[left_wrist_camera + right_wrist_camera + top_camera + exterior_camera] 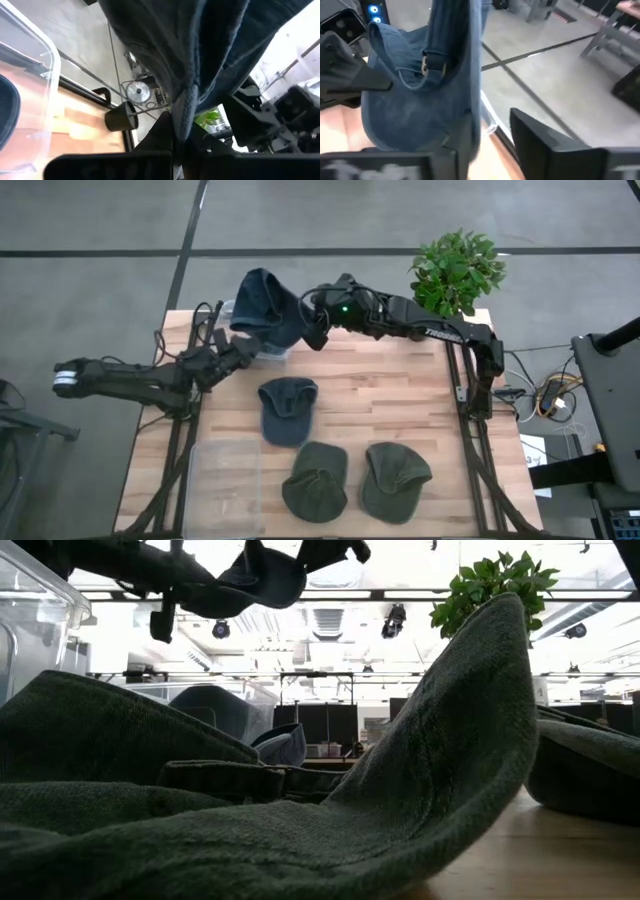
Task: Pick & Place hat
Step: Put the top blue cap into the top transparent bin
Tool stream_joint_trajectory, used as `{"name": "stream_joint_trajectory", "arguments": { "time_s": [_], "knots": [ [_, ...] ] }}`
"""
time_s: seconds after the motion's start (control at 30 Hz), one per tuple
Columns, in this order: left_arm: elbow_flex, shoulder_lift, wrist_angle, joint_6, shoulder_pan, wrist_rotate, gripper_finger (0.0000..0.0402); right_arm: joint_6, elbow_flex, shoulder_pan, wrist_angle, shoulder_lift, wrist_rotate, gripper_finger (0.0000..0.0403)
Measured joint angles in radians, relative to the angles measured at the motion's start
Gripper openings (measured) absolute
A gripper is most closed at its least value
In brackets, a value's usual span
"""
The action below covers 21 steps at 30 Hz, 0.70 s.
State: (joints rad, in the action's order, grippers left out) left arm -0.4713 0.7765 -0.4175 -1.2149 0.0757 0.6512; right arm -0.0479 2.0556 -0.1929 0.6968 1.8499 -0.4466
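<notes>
Blue hat (268,308) aloft over table's far-left corner, pinched by left gripper, right gripper (312,328) opening. Pick done; placing left. Three hats on table (400,400); far-left bin (225,485) already has a blue hat in it.

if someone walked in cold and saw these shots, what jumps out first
First the blue hat held up in the air over the far edge of the table, with the left tool gripping it and the right tool open beside it. Next, three more hats lie flat on the wood: another blue hat mid-table and two green hats side by side nearer the front. A leafy plant sits at the far right corner.
</notes>
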Motion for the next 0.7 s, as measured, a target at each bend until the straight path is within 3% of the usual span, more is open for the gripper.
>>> {"name": "stream_joint_trajectory", "arguments": {
  "time_s": [0.17, 0.33, 0.5, 0.7],
  "knots": [
    [0.001, -0.034, 0.027, -0.059, 0.002, 0.129, 0.0005, 0.060, 0.003, -0.010, 0.007, -0.048, -0.080, 0.0195],
    [0.000, -0.080, 0.159, -0.102, 0.001, 0.204, 0.0005, 0.097, 0.001, -0.005, 0.024, -0.057, -0.142, 0.0229],
    [0.000, -0.125, 0.426, -0.231, 0.001, 0.241, 0.0005, 0.117, 0.000, -0.012, 0.045, -0.066, -0.145, 0.0244],
    [0.000, -0.141, 0.700, -0.522, 0.003, 0.304, 0.0005, 0.129, -0.005, -0.006, 0.057, -0.065, -0.132, 0.0251]
  ]
}}
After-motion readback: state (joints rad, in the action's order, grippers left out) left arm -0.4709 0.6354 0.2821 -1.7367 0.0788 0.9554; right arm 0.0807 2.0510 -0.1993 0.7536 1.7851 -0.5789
